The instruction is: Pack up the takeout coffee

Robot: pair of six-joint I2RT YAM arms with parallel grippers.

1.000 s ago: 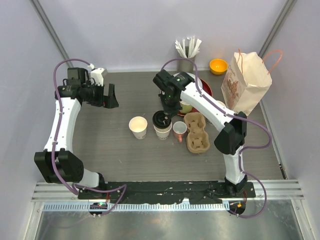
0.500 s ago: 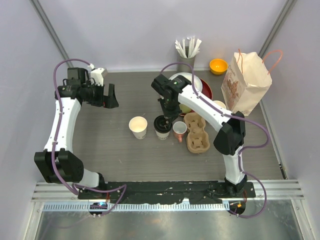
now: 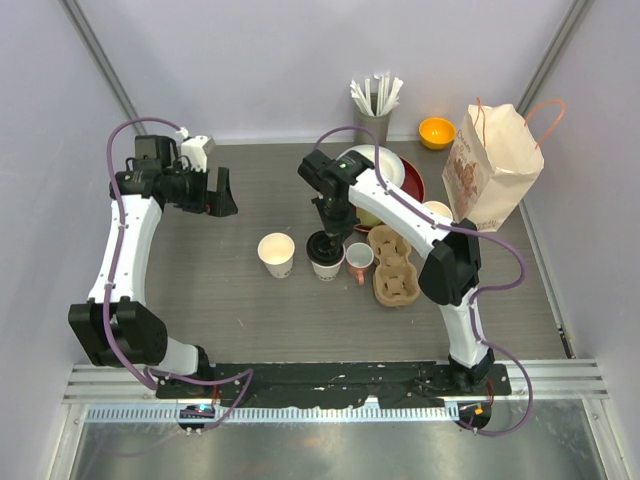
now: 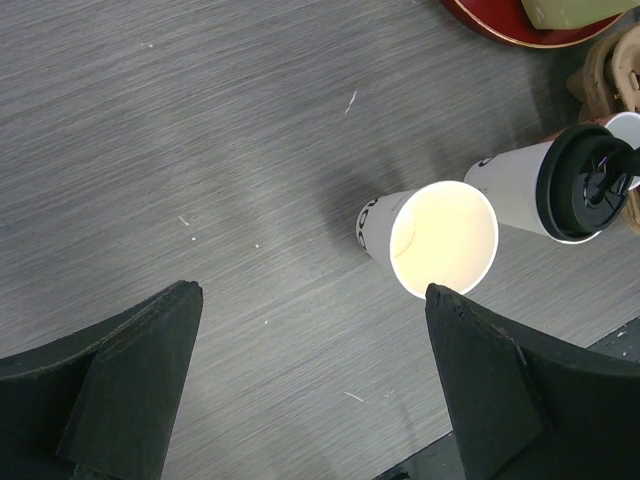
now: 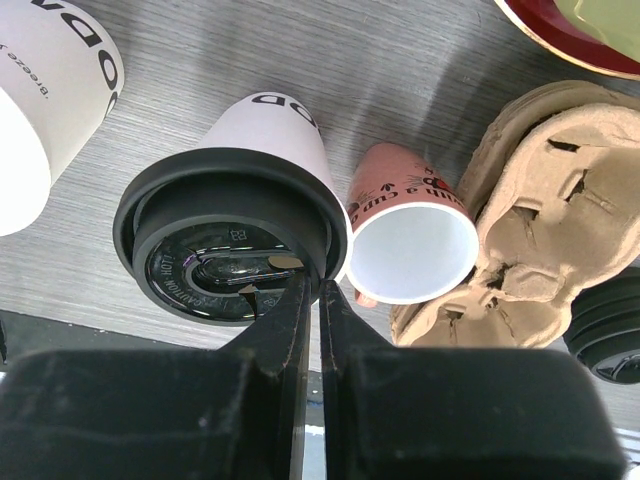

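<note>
One takeout coffee cup (image 3: 326, 262) stands mid-table with a black lid (image 5: 230, 235) resting askew on its rim. My right gripper (image 5: 312, 285) is shut on that lid's near rim, one finger inside the rim and one outside; the top view shows this gripper (image 3: 325, 236) right above the cup. Left of it stands a second cream paper cup (image 3: 276, 252), open-topped with no lid, also seen in the left wrist view (image 4: 440, 240). My left gripper (image 4: 312, 295) hangs open and empty over bare table, well left of both cups (image 3: 222, 192).
A pink-printed cup (image 5: 415, 240) touches the lidded cup's right side, with a cardboard cup carrier (image 3: 392, 262) beyond it. Another black lid (image 5: 610, 335) lies by the carrier. A paper bag (image 3: 492, 165), red plate (image 3: 405, 185), orange bowl (image 3: 437, 131) and straw holder (image 3: 374, 105) stand at the back right.
My right gripper has shifted slightly down with the black lid, which now rests askew on the cup. The left arm has not moved.
</note>
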